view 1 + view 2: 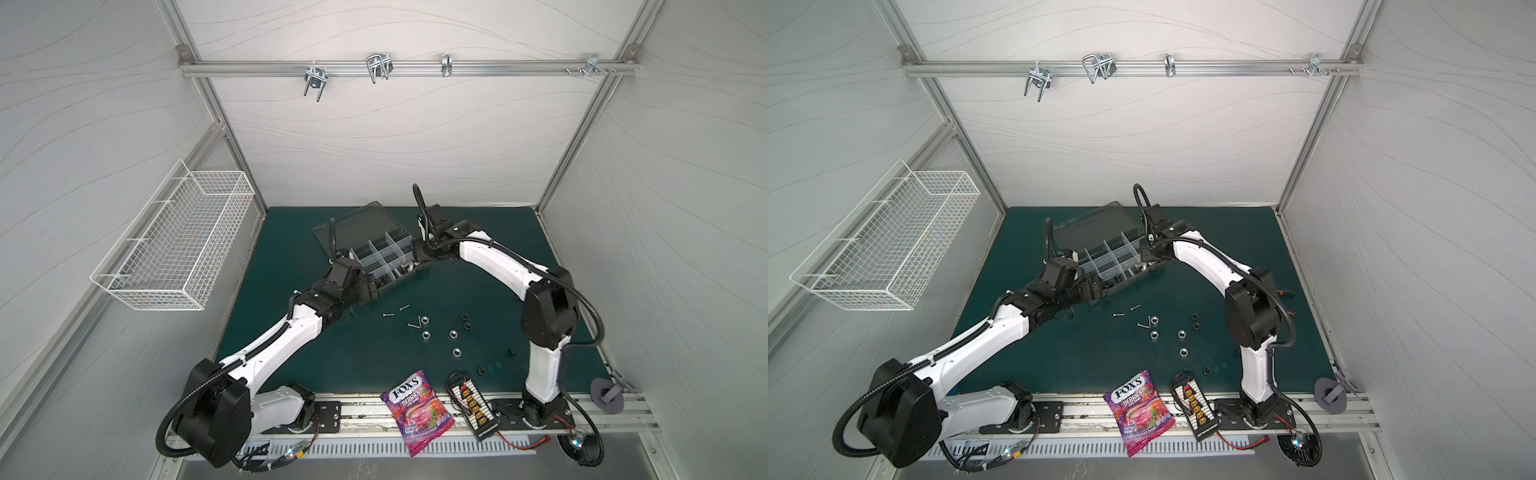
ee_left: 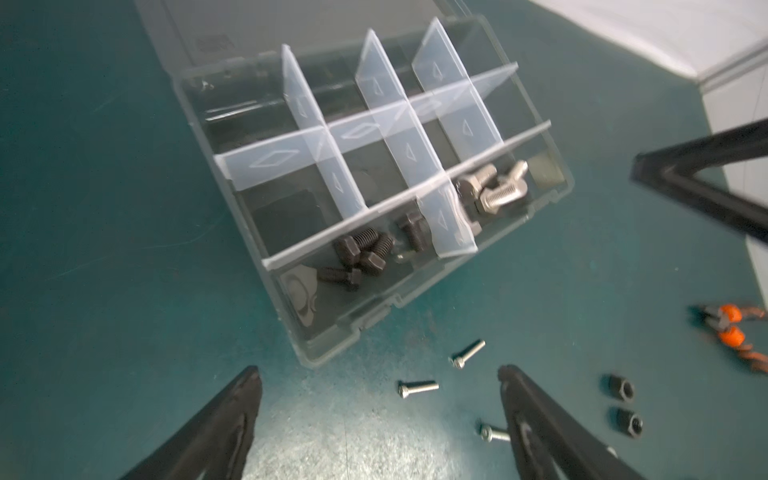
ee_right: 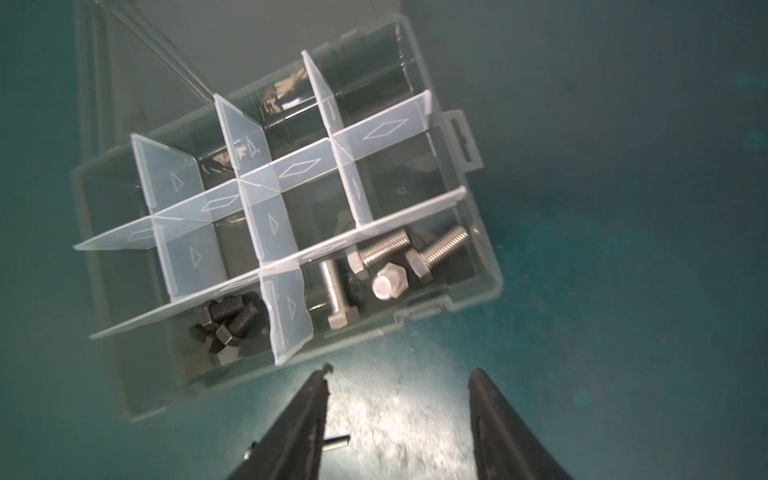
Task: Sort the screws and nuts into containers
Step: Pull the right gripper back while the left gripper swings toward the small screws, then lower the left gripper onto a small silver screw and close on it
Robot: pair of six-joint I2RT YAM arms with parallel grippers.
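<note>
Two empty grippers hovered by the organizer box (image 2: 332,332) on the green desk (image 1: 291,232).
The left gripper (image 2: 378,370) stood wide and the right gripper (image 3: 402,372) parted, both holding nothing, at the box's latch side. In the row along that side, silver hex bolts (image 3: 384,249) filled the corner compartment and black screws (image 3: 226,320) the next. Just outside lay thin silver screws (image 2: 417,387), with silver nuts (image 1: 424,320) and black nuts (image 1: 464,316) farther out. Well apart from the box, a candy bag (image 1: 415,409) read "FOX'S BERRIES".
</note>
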